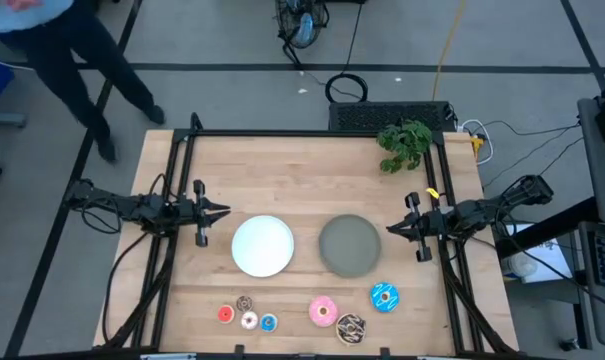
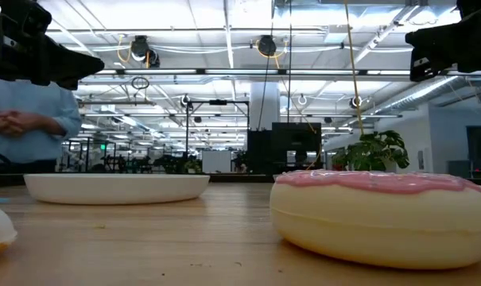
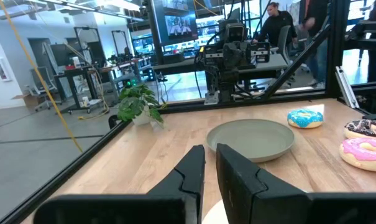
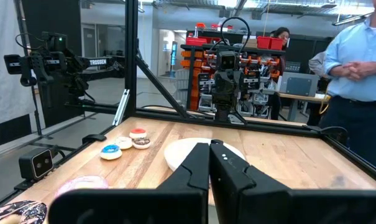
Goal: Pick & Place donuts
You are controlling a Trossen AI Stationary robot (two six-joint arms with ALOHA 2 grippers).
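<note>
Seven donuts lie along the table's near edge. The tiny red (image 1: 225, 314), brown (image 1: 244, 303), pink-white (image 1: 249, 320) and blue (image 1: 269, 322) ones lie to the left. The larger pink (image 1: 323, 311), sprinkled brown (image 1: 351, 328) and blue (image 1: 385, 296) ones lie to the right. A white plate (image 1: 262, 245) and a grey plate (image 1: 349, 245) sit mid-table. My left gripper (image 1: 225, 210) hovers level at the left edge, barely open, with a narrow empty slit (image 3: 210, 148). My right gripper (image 1: 389, 229) hovers level at the right edge, shut and empty (image 4: 210, 144).
A small green plant (image 1: 404, 143) stands at the far right corner. A black frame (image 1: 312, 132) borders the table's far edge and sides. A person (image 1: 72, 50) stands beyond the far left corner. Bare wood lies between the plates and the far edge.
</note>
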